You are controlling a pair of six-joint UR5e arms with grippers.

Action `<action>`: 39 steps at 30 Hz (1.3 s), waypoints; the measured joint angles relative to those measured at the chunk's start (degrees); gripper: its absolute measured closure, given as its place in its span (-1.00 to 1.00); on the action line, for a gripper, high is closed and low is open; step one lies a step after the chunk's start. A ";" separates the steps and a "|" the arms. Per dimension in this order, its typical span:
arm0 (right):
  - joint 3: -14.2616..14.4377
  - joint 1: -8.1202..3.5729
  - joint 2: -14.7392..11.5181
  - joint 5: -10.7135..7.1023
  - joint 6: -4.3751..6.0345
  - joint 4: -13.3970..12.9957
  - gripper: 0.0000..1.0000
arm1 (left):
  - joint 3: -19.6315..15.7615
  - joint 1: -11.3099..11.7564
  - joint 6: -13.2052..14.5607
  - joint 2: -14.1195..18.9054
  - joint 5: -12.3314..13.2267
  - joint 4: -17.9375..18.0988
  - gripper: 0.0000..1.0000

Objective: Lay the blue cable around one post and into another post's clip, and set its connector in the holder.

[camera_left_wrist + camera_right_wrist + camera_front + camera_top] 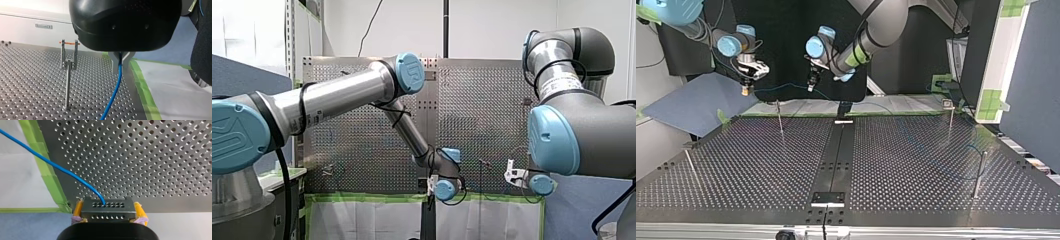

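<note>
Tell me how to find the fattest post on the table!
In the top view, start on the perforated table and go to the view's right. There, nearest the camera, stands the thick post. It is a plain stout rod, while the other posts are thin like wires.

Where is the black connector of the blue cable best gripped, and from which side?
By its two flat side faces, coming from the end opposite where the blue cable leaves. The connector is a flat-sided block, and my right gripper holds it that way.
</note>
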 joint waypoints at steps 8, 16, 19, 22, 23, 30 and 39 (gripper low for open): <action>-1.43 -0.45 -0.08 -0.04 0.14 1.18 1.00 | 0.00 -0.26 -0.02 0.09 0.01 -0.01 1.00; -2.94 -0.63 -0.33 -0.11 0.17 2.84 1.00 | 0.88 -0.31 -0.02 0.11 0.08 -0.01 1.00; -3.43 -0.83 -0.80 -0.10 0.28 3.39 1.00 | 1.32 -0.33 -0.02 0.11 0.18 -0.02 1.00; -3.72 -1.08 -1.88 -0.06 0.86 3.91 1.00 | 1.73 -0.45 -0.02 0.11 0.26 -0.03 1.00; -3.76 -1.17 -2.27 -0.05 1.15 3.98 1.00 | 1.96 -0.52 -0.04 0.11 0.29 -0.05 1.00; -3.84 -1.91 -5.45 -0.14 4.17 4.14 1.00 | 2.86 -1.11 -0.03 0.79 0.38 -0.47 1.00; -3.85 -2.70 -6.13 -0.15 4.97 4.41 1.00 | 3.41 -1.53 -0.15 1.24 0.39 -1.04 1.00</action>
